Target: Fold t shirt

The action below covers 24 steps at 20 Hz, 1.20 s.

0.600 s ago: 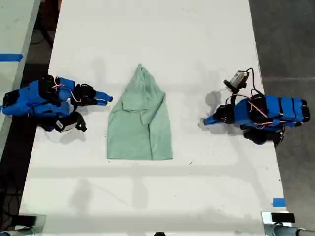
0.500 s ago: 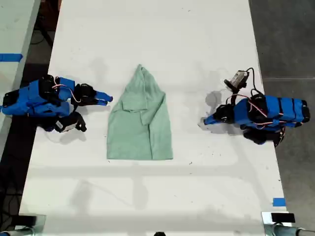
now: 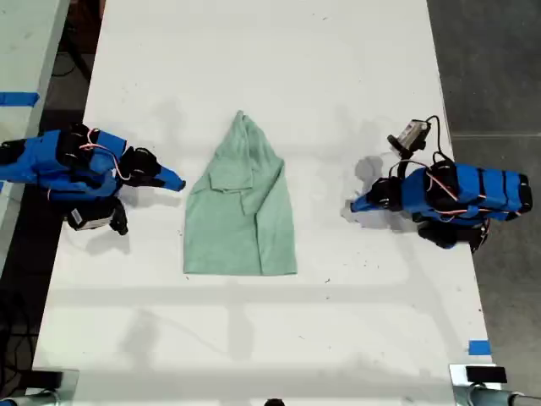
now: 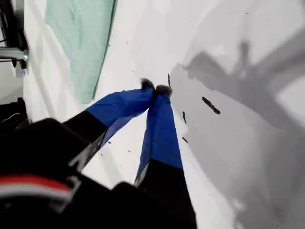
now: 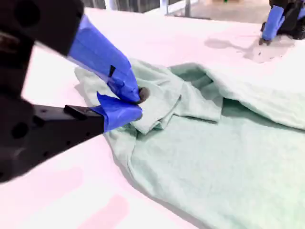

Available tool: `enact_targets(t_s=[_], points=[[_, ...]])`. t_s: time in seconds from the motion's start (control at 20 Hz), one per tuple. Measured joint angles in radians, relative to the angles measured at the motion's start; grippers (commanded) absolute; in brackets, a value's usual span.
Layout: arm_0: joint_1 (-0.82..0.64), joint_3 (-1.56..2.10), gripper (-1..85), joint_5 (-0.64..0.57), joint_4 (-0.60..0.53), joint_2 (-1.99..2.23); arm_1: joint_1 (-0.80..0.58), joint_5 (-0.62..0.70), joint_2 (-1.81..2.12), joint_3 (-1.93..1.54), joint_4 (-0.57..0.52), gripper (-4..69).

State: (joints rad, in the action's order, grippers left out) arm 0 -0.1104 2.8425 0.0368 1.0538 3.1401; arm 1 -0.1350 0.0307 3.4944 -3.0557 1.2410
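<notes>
My first tool (image 4: 155, 89) is shut. Its two blue tips touch each other, and there is nothing between them. The tips point down at the white bench (image 3: 254, 51), very close to it, and I cannot tell if they touch it. A dark shadow lies on the bench just past the tips. There are a few small black marks on the bench near them too.

The t shirt (image 3: 241, 211) is pale green and soft. It lies flat on the bench between my two tools. It has a thin pointy top and a wide straight bottom edge. Part of it is folded over near the middle. From my first tool (image 3: 353, 205) the t shirt (image 4: 78, 43) is a good way off, with bare bench in between.

My second tool (image 5: 136, 102) is shut. There is no gap between its blue tips, and it holds nothing. The t shirt (image 5: 214, 157) is right in front of this tool, with its bumpy folded part nearest the tips. In the exterior view my second tool (image 3: 179, 183) is just beside the edge of the t shirt and is not touching it. Far across the t shirt from my second tool I can see my first tool (image 5: 269, 24).
</notes>
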Motion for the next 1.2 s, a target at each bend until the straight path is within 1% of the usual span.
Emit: enact_targets(t_s=[0.1, 0.15, 0.25, 0.3, 0.35, 0.4, 0.7, 0.75, 0.8, 0.85, 0.9, 1.0, 1.05, 1.1, 1.15, 1.2], points=[[0.084, -0.244, -0.2, 0.098, 0.058, -0.394, 0.000, 0.000, 0.000, 0.000, 0.000, 0.8], [0.114, -0.367, 1.4, 0.138, 0.094, -0.601, 0.000, 0.000, 0.000, 0.000, 0.000, 0.8], [0.143, -0.572, 10.3, 0.173, 0.149, -0.953, 0.000, 0.000, 0.000, 0.000, 0.000, 0.8], [0.150, -0.646, 16.6, 0.179, 0.199, -1.091, 0.000, 0.000, 0.000, 0.000, 0.000, 0.8], [0.156, -0.703, 22.9, 0.183, 0.212, -1.193, 0.000, 0.000, 0.000, 0.000, 0.000, 0.8], [0.160, -0.729, 23.3, 0.184, 0.238, -1.262, 0.000, 0.000, 0.000, 0.000, 0.000, 0.8], [0.163, -0.752, 22.3, 0.236, 0.249, -1.350, 0.000, 0.000, 0.000, 0.000, 0.000, 0.8], [0.173, -0.752, 19.5, 0.249, 0.232, -1.367, 0.000, 0.000, 0.000, 0.000, 0.000, 0.8], [0.187, -0.752, 7.4, 0.258, 0.218, -1.390, 0.000, 0.000, 0.000, 0.000, 0.000, 0.8], [0.201, -0.752, -0.2, 0.261, 0.199, -1.420, 0.000, 0.000, 0.000, 0.000, 0.000, 0.8], [0.206, -0.769, -0.2, 0.261, 0.163, -1.460, 0.000, 0.000, 0.000, 0.000, 0.000, 0.8], [0.193, -0.845, -0.2, 0.258, 0.156, -1.551, 0.000, 0.000, 0.000, 0.000, 0.000, 0.8], [0.193, -0.888, -0.2, 0.256, 0.187, -1.583, 0.000, 0.000, 0.000, 0.000, 0.000, 0.8], [0.193, -0.936, -0.2, 0.256, 0.245, -1.606, 0.000, 0.000, 0.000, 0.000, 0.000, 0.8], [0.195, -1.002, -0.2, 0.256, 0.308, -1.628, 0.000, 0.000, 0.000, 0.000, 0.000, 0.8], [0.196, -1.089, -0.2, 0.255, 0.394, -1.646, 0.000, 0.000, 0.000, 0.000, 0.000, 0.8]])
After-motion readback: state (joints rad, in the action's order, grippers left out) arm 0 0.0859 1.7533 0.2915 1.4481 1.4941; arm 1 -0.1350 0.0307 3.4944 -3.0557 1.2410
